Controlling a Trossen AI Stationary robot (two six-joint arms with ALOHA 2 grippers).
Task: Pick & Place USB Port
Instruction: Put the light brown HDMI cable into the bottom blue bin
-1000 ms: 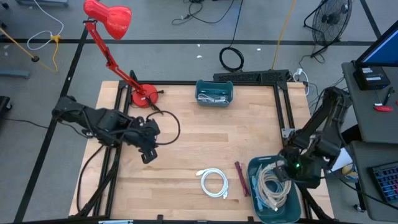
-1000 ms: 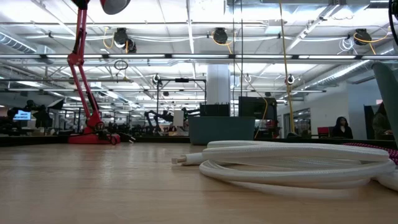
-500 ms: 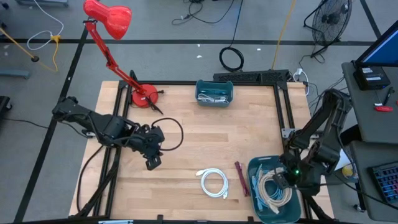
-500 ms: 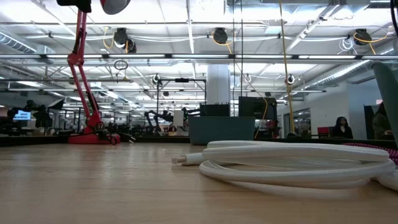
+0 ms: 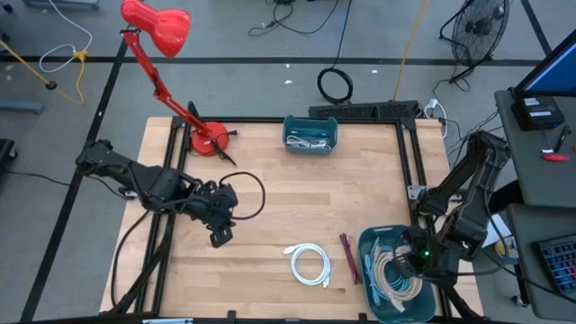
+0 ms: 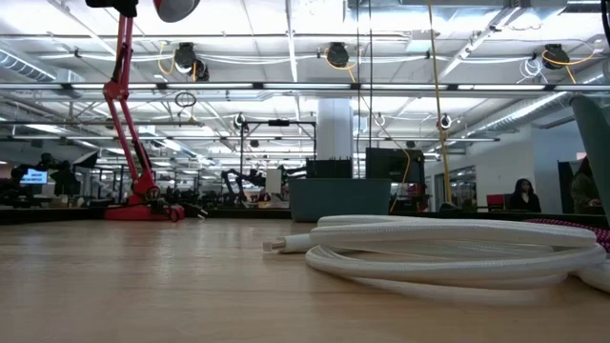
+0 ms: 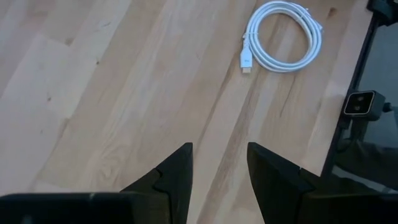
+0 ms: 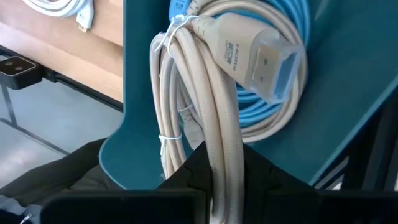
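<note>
A white coiled cable (image 5: 310, 265) with a USB plug (image 7: 246, 60) lies flat on the wooden table, near the front edge; the low view shows it (image 6: 448, 252) too. My left gripper (image 5: 219, 238) hovers open to its left, fingers slanting down at bare wood (image 7: 219, 165). My right gripper (image 5: 407, 264) is over the teal bin (image 5: 367, 245) at the near right. It is shut on a tied beige cable coil (image 8: 199, 93) that lies over a blue cable (image 8: 273, 127). My right gripper pinches several strands of the beige coil (image 8: 219, 146) between its two fingers, at the end opposite the big flat plug (image 8: 249, 53). The fingers slant down into the bin. The coil reaches ahead of them over the blue cable; whether it is lifted clear I cannot tell.
A second teal bin (image 5: 289, 135) with cables stands at the far edge. The red lamp's base (image 5: 209, 139) sits at the far left. A dark red strip (image 5: 346, 256) lies between the white cable and the near bin. A black cable loop (image 5: 256, 193) trails by my left arm.
My left gripper has sunk a little and shifted toward the near edge, then kept still. My right gripper, with the beige coil, has moved toward the table's near edge over the bin.
</note>
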